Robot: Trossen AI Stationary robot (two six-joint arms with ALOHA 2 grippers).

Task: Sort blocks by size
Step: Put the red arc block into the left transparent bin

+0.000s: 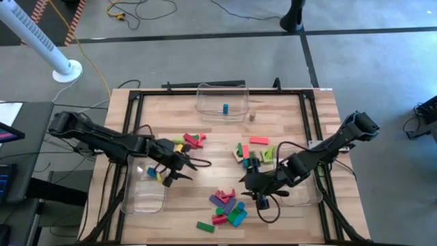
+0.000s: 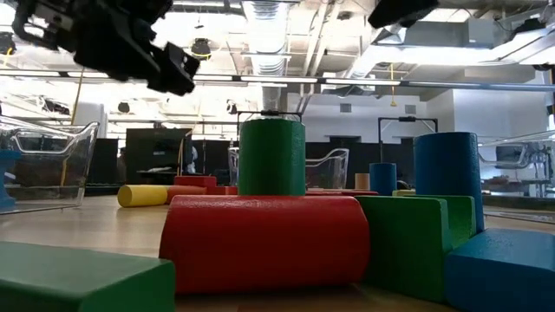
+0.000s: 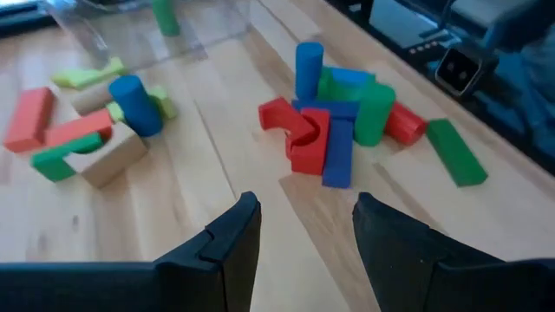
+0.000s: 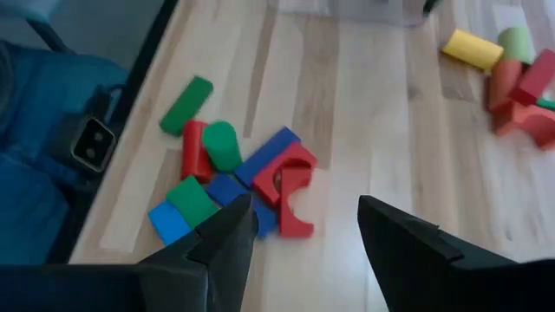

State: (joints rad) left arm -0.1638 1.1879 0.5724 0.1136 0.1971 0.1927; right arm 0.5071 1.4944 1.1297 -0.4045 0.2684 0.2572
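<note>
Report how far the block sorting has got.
Barely started. Done: one blue block stands in the far bin, and a few sit in the left bin. In hand: nothing; the left gripper and right gripper both hang open and empty above the table. Left: the near cluster and the two middle clusters, still loose on the wood.

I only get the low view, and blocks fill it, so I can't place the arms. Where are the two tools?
Observer: The left tool hovers over the inner edge of the left bin, open and empty.
Operator: And the right one?
Observer: The right tool hangs open and empty beside the front pile.
Operator: Anything in the far bin?
Observer: The far bin holds one blue block.
</note>
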